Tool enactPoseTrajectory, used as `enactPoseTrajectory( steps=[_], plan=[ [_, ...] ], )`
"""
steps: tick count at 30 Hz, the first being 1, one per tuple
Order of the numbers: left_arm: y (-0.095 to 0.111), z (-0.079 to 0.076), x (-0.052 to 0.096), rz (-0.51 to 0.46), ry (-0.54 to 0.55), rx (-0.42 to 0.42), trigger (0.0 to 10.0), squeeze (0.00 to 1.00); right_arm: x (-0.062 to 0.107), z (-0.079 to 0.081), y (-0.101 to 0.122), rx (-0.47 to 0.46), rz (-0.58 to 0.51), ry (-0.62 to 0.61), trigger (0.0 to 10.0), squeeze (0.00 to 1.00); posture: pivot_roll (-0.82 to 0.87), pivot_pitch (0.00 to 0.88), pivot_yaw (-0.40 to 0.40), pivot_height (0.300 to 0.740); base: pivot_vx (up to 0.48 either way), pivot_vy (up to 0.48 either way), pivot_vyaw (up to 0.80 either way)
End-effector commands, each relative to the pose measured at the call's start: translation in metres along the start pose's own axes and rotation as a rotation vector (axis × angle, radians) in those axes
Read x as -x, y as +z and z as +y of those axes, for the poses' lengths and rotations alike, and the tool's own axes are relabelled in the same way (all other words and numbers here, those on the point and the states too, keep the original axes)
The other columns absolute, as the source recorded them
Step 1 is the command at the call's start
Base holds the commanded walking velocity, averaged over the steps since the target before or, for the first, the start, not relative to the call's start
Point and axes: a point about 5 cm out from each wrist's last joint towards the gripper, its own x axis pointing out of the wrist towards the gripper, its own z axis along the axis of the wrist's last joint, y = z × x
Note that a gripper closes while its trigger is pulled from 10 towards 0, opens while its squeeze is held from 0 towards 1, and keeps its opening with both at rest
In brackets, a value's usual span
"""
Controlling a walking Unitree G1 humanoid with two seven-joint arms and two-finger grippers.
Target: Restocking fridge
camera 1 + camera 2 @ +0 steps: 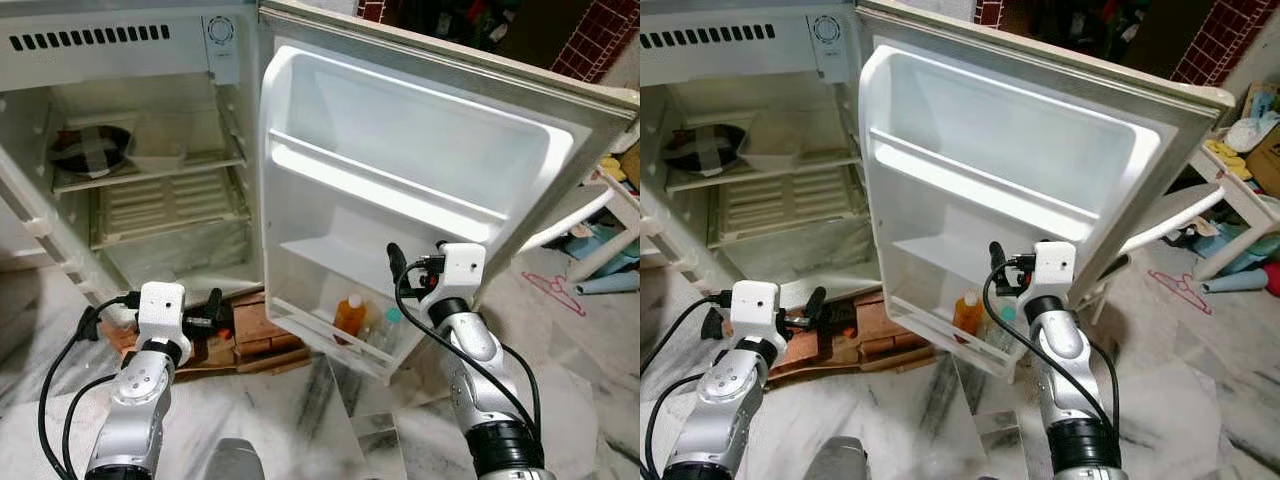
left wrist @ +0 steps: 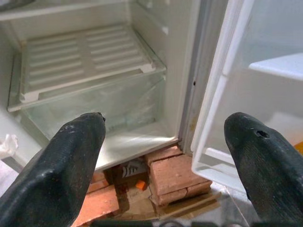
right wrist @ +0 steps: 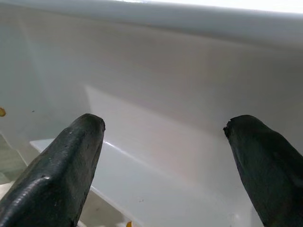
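**Fridge barely stocked, both grippers empty**

Door (image 1: 420, 150) swung wide; two bottles standing in the bottom door rack (image 1: 330, 335): an orange bottle (image 1: 350, 314) and, just beside it, a clear bottle with a teal cap (image 1: 390, 325); likely the only restocking done so far. Upper door shelves bare; inside, a dark round bowl (image 1: 90, 148) on the top shelf, ribbed shelf (image 2: 80, 56) and clear drawer (image 2: 94, 106) below with nothing in them. Left gripper (image 2: 165, 156) spread wide, holding nothing, low before the open fridge and above the bricks (image 2: 173, 177) under it. Right gripper (image 3: 165, 156) likewise released and empty, pointed at the inner door wall just above the bottles. Judged early: most shelves still to fill; no further item in sight to fetch.
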Motion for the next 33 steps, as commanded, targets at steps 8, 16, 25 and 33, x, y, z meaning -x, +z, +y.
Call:
enactPoseTrajectory(
  steps=[8,16,25,33],
  plan=[
    [0.000,-0.006,0.000,-0.003,-0.014,-0.001,10.0,0.00,0.005,0.003,-0.002,-0.023,-0.009,0.050,10.0,0.00,0.10,0.000,-0.055,0.740,-0.275,-0.267,0.00],
    [0.000,-0.007,-0.002,-0.005,-0.018,-0.013,10.0,0.00,0.008,0.009,-0.005,-0.021,0.024,0.149,10.0,0.00,0.10,0.000,-0.052,0.740,-0.269,-0.266,0.00],
    [-0.001,0.004,0.003,0.004,0.007,-0.043,10.0,0.00,0.011,0.002,-0.003,-0.063,0.032,0.145,10.0,0.00,0.11,0.000,-0.046,0.740,-0.140,-0.203,0.00],
    [-0.012,0.031,0.014,0.086,0.051,0.032,10.0,0.00,0.010,-0.007,-0.003,0.002,0.030,0.070,10.0,0.00,0.12,0.000,-0.055,0.740,0.000,0.000,0.00]
  ],
)
